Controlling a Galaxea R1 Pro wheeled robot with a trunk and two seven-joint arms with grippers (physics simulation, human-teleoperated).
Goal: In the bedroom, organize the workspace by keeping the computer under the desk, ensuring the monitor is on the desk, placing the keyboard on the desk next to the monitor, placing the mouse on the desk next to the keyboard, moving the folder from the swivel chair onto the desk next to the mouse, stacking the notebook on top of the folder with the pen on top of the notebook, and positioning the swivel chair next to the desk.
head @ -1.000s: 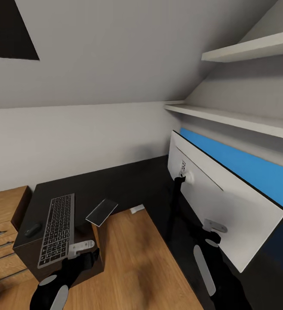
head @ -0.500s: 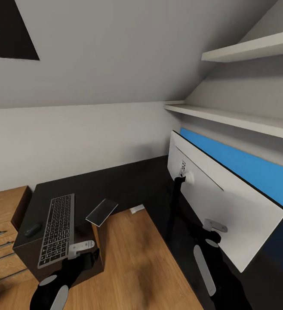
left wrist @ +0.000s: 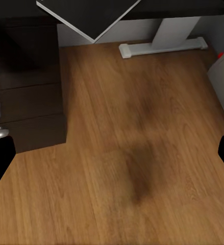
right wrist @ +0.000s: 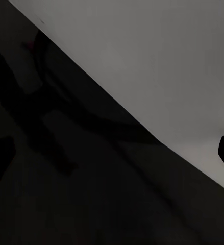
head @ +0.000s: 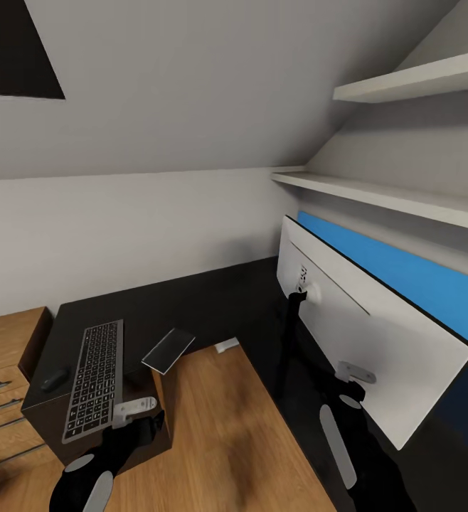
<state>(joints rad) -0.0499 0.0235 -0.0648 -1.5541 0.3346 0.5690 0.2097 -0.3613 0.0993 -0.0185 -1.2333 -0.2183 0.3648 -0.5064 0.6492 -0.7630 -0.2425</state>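
From the head camera I see the black L-shaped surface (head: 213,299) tucked under a sloping white ceiling, with two white shelves (head: 376,192) on the wall above the monitor (head: 362,334). The monitor stands on the surface with its light back toward me, tilted; behind it runs a blue wall panel (head: 412,274). Well apart from the monitor, the keyboard (head: 95,377) lies on the drawer-unit end of the surface, a small dark mouse (head: 54,379) just beside it on the far side from the monitor. Between keyboard and monitor, the grey notebook (head: 168,349) overhangs the surface's edge above the wood floor (head: 227,434). My left end effector (left wrist: 112,153) hangs open over the floor, holding nothing. My right end effector (right wrist: 112,153) is spread beside the monitor's back, empty.
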